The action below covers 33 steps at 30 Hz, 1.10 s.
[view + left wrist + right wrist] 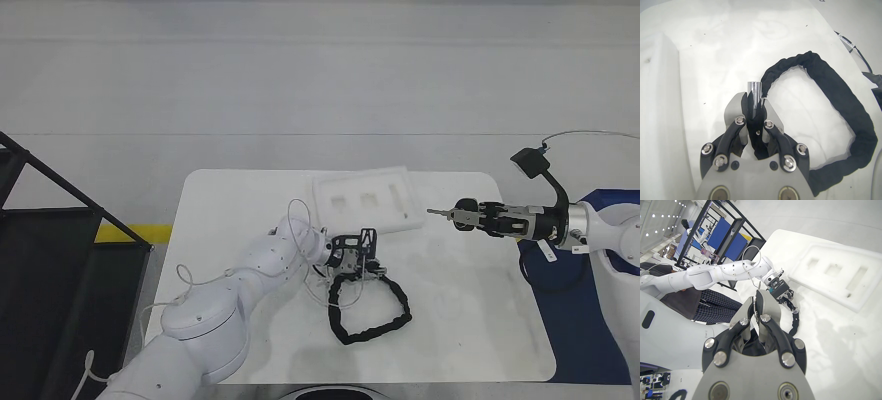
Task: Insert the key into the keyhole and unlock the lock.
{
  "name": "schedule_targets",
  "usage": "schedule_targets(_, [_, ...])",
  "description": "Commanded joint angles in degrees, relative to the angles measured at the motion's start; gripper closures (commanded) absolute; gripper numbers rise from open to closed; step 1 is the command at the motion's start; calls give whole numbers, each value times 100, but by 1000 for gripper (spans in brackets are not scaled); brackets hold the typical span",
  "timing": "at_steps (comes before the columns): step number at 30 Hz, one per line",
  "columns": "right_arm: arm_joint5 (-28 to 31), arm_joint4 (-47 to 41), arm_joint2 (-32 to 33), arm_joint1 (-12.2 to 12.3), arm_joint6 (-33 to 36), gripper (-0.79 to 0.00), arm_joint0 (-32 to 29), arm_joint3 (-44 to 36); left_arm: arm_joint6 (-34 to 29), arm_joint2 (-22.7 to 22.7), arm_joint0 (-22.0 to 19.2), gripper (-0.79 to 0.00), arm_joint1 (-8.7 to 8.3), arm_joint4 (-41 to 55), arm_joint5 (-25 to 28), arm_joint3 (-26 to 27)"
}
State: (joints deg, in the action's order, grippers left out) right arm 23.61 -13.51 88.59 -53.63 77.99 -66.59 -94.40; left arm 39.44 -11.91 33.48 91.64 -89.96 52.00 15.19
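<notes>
Prep only. L gripper (754,98) is clamped on the chain lock's (375,315) chrome cylinder (754,88), just beside the foam tray (330,222). R gripper (756,298) pinches the key (438,212) by the tray's far end, well apart from the lock. Insertion & turn not yet done.

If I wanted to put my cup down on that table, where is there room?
Bare: the table corner left of the foam tray, and the wide stretch beyond the chain lock, toward the right hand with the key. Crowded: the middle, where the left hand grips the chain lock beside the tray.
</notes>
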Motion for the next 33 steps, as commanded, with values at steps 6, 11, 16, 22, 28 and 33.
schedule_targets(6, [0, 0, 0, 0, 0, 0, 0, 0, 297, -99, -125, 0, -12, 131, 223, -42])
schedule_targets(11, [0, 0, 0, 0, 0, 0, 0, 0, 776, -159, -224, 0, -98, 157, 414, 15])
schedule_targets(16, [0, 0, 0, 0, 0, 0, 0, 0, 984, -257, -238, 0, -276, 359, 302, 436])
schedule_targets(22, [-45, 40, -5, 0, -76, 0, -26, -9, 1254, -287, -198, 0, -665, 447, 31, 1332])
schedule_targets(28, [-845, 216, 84, 78, 150, 0, -112, -245, 1807, -253, -115, 0, -1168, 304, -521, 2309])
schedule_targets(33, [-1461, 422, 254, 184, 774, 0, -156, -523, 2330, -210, -113, 0, -1571, 51, -1044, 3002])
